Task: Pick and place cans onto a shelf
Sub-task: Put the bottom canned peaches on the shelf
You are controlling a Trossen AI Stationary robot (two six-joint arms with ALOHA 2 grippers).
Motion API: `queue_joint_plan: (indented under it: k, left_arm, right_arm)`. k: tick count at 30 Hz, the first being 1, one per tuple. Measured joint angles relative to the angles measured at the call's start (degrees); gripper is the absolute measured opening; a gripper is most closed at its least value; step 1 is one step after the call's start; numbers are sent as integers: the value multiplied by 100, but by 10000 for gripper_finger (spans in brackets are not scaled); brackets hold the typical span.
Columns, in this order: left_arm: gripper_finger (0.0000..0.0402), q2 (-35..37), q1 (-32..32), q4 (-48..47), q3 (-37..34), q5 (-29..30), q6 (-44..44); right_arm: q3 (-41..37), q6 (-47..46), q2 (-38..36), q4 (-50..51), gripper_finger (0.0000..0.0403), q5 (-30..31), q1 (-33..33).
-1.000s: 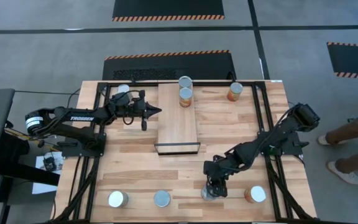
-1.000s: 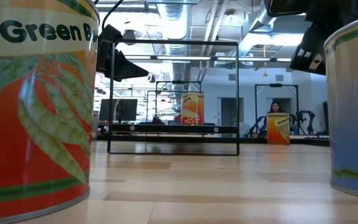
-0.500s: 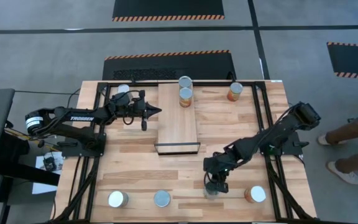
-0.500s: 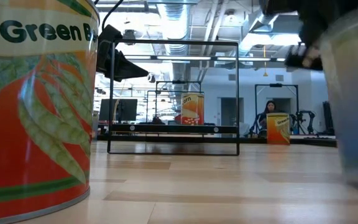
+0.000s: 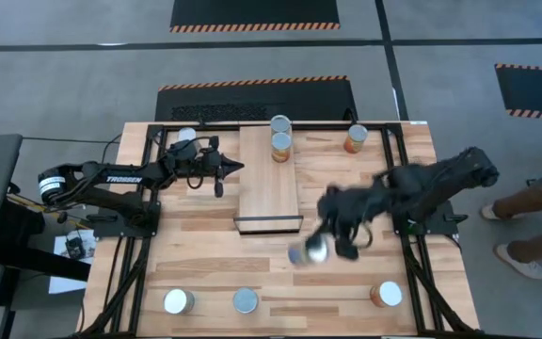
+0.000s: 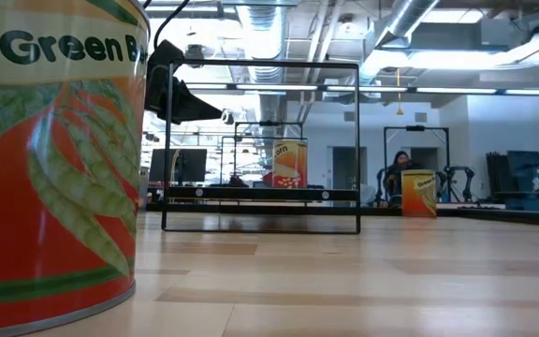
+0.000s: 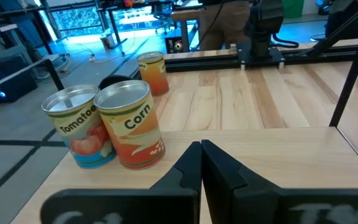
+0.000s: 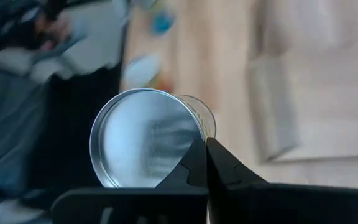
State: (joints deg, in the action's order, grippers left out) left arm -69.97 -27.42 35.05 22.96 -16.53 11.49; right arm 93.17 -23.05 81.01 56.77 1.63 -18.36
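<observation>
My right gripper (image 5: 326,247) is shut on a silver-topped can (image 5: 305,252) and carries it above the table, just near and right of the shelf (image 5: 269,184), a light-wood plank. Two cans (image 5: 280,123) (image 5: 280,146) stand upright on the shelf's far end. My left gripper (image 5: 239,169) hovers shut by the shelf's left edge and holds nothing. Loose cans stand upright on the tabletop at the near edge (image 5: 178,301) (image 5: 245,300) (image 5: 385,295) and at the far side (image 5: 356,139) (image 5: 186,137). My right gripper pinches the can at its top rim (image 8: 194,134) between the two shut fingers, which meet at the lid's edge. The fingers slant down from the table's right side. The can is lifted clear of the table, its lid (image 8: 145,140) facing the wrist camera.
A Green Beans can (image 6: 54,159) fills the left of the low view. Black frame rails (image 5: 405,188) run along both sides of the table. A person's legs (image 5: 534,212) stand beyond the table's right edge, and another person (image 6: 400,168) sits far behind.
My right gripper has taken hold of a can that stood near the table's near edge. It has risen quickly and swung toward the shelf, tipping as it went. The can has been lifted clear of the table and has left the low view.
</observation>
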Motion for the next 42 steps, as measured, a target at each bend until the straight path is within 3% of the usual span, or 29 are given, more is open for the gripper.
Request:
queue_joint_plan:
  k: [6,12,17,27,42]
  left_arm:
    - [0,1,0,-1,0,0,-2]
    - [0,0,0,-7,0,0,-2]
    - [0,1,0,-22,0,-2,-2]
    - [0,1,0,-149,0,0,111]
    - [0,0,0,-144,0,0,84]
  right_arm:
    - [1377,912,336,787,4,557,1362]
    - [1562,1331,947,1080,4,-263,3031]
    - [1423,1658,1731,1260,3,-752,3785]
    - [1420,1862,2739,1172,3,-958,3918]
    - [1340,1701,2852,723,5,-606,3923]
